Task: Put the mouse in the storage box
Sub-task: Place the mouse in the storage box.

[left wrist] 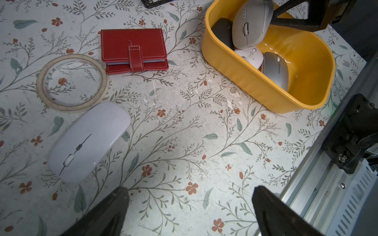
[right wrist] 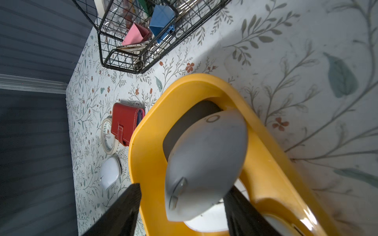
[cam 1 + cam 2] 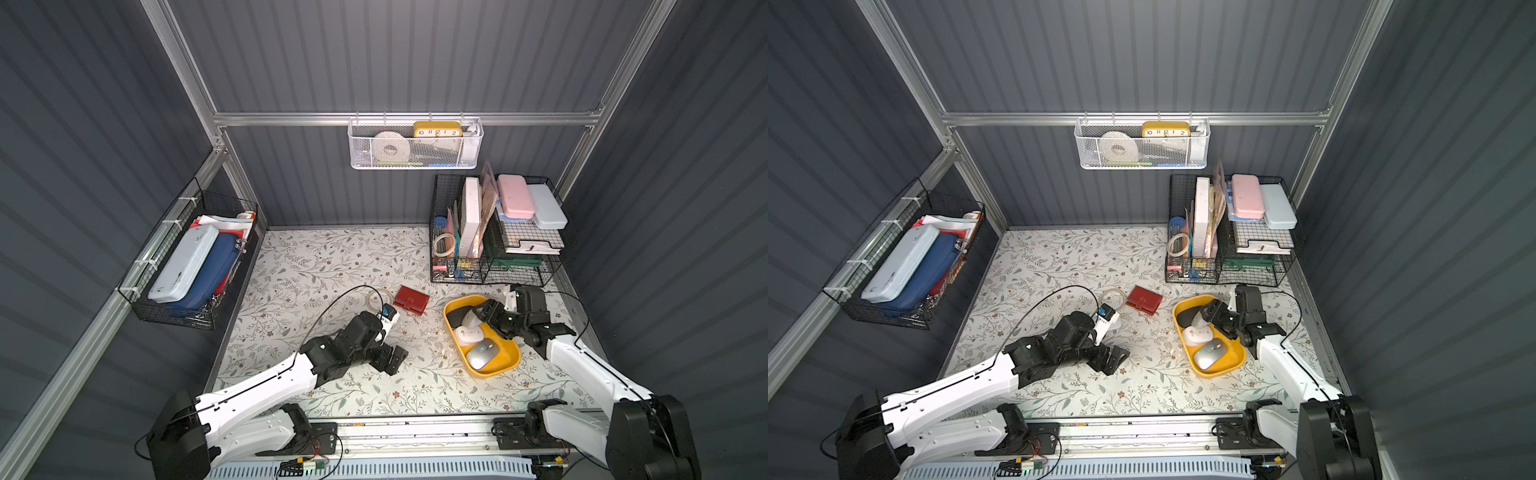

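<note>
Grey mouse: inside the storage box, propped tilted on a black mouse, long axis pointing at the right gripper, whose jaws stand part open astride it, one finger clear of its side.

Dark grey ribbed walls (braced by aluminium rails) enclose a tabletop patterned with leaves and flowers.
</note>
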### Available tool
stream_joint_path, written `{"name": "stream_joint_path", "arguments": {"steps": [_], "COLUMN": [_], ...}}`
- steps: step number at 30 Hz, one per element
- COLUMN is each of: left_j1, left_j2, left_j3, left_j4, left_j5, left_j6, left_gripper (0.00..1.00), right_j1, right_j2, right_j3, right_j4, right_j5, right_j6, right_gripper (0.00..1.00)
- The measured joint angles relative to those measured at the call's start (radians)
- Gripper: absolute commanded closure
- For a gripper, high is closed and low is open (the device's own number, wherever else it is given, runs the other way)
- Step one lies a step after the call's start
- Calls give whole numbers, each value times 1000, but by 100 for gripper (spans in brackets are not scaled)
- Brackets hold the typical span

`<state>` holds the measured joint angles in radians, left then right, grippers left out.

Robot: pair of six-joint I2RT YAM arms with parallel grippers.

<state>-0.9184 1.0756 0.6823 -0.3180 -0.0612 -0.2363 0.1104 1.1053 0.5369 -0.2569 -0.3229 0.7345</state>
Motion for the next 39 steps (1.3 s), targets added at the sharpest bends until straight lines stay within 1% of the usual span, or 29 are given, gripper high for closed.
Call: {"name": "stream_joint_path", "arguments": {"steps": [10, 18, 26, 30, 34, 39], "left_j1": [75, 130, 185, 220, 237, 238], "left_j2": [76, 161, 202, 215, 212, 194], "left_j3": [7, 75, 103, 103, 102, 94], "left_j4": [-14, -26, -25, -27, -24, -19], "left_j5": [-14, -16, -14, -14, -9, -1], "left_j6": [-1, -1, -2, -8, -15, -21], "left_gripper": [1, 1, 1, 1, 1, 1], "right_j1": [0, 0, -6, -10, -11, -11], "right_j2": [-107, -152, -88, -43, 13, 68], "right_j3": [0, 0, 30, 54, 83, 95], "right_j4": [-97, -130, -131, -113, -93, -67], "right_j5": [52, 120, 124, 109, 65, 14], "right_j6": [-48, -61, -78, -74, -69, -53], "right_gripper": [29, 29, 42, 47, 51, 55]}}
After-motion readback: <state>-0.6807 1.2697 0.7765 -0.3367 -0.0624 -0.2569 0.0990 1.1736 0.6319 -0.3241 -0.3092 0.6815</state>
